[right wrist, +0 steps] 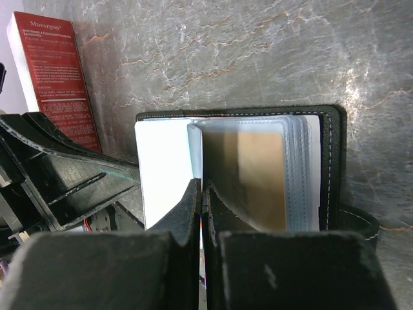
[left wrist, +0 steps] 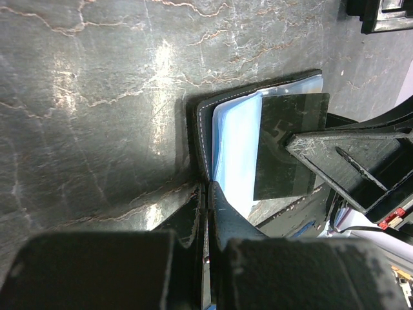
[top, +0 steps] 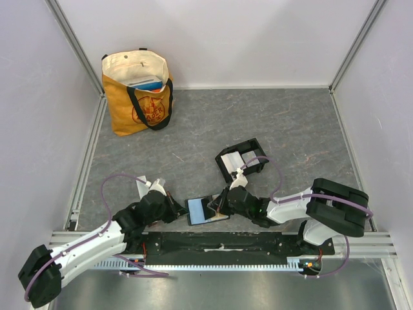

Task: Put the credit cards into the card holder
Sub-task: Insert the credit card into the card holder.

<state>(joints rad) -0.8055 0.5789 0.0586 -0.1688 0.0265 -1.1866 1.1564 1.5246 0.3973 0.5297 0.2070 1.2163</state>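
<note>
A flat black folding wallet point(top: 201, 210) lies open on the table between my grippers. My left gripper point(top: 182, 212) is shut on the wallet's cover edge point(left wrist: 200, 116), with the jaws pressed together at its stitched rim point(left wrist: 208, 187). My right gripper point(top: 218, 208) is shut on the left edge of an orange-gold credit card point(right wrist: 255, 174) at the wallet's clear sleeves point(right wrist: 300, 168). The card looks dark in the left wrist view point(left wrist: 290, 145). The black card holder point(top: 251, 147) stands behind the wallet. A pale card point(top: 230, 159) lies in its left compartment.
An orange and cream tote bag point(top: 137, 90) stands at the back left. A red and white box point(right wrist: 55, 71) lies beside the left arm, and it also shows in the top view point(top: 143, 187). Walls enclose the table on three sides.
</note>
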